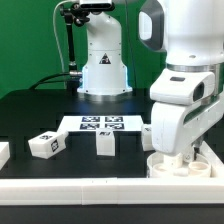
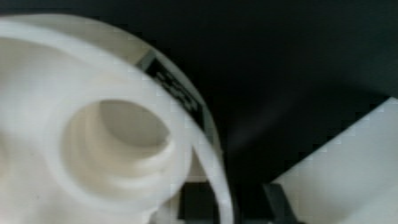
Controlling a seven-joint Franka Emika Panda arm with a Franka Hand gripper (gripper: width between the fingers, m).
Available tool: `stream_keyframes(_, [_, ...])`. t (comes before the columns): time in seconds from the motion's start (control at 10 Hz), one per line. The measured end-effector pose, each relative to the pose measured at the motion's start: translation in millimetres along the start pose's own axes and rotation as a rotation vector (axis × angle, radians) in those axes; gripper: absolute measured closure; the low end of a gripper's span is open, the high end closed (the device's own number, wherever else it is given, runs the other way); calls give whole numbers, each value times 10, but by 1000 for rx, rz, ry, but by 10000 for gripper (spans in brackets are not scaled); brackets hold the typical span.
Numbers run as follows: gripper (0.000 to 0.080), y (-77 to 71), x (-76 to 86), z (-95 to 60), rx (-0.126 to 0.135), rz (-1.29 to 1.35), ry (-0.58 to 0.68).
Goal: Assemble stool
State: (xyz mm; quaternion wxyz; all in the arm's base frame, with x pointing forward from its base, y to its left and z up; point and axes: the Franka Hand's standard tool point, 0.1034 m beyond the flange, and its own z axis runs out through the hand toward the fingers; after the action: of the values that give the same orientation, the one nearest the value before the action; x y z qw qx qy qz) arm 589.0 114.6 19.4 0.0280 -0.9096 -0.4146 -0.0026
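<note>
The white round seat (image 1: 185, 166) lies on the black table at the exterior view's right front, against the white rails. In the wrist view the seat (image 2: 71, 90) fills most of the picture, with a round socket (image 2: 125, 125) and a tag on its rim. My gripper (image 1: 180, 157) reaches down onto the seat. Its dark fingers (image 2: 285, 203) stand on either side of the thin rim (image 2: 221, 185), with a dark gap showing on one side. Four white legs stand or lie apart on the table: one (image 1: 44, 144) by the gripper, one (image 1: 104, 143) upright in the middle, one tipped and one at the left edge (image 1: 3, 152).
The marker board (image 1: 102, 124) lies flat in the middle of the table. A white rail (image 1: 90, 185) runs along the front edge and another (image 1: 214, 160) along the right side. The arm's white base (image 1: 104, 70) stands behind the marker board.
</note>
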Motion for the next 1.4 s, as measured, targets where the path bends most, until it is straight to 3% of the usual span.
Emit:
stream_keyframes(0.1, [763, 0, -1, 1, 0, 0, 0])
stream_keyframes(0.2, [691, 0, -2, 2, 0, 0, 0])
stream_keyframes(0.3, [691, 26, -23, 2, -2, 3, -2])
stream_keyframes(0.5, [371, 82, -66, -5, -8, 13, -6])
stream_keyframes(0.6, [371, 114, -62, -110, -18, 40, -7])
stream_keyframes(0.7, [204, 108, -49, -231, -20, 43, -7])
stream_keyframes(1.0, [154, 145, -166, -471, -34, 56, -6])
stream_keyframes(1.4, [150, 74, -727, -518, -46, 105, -23])
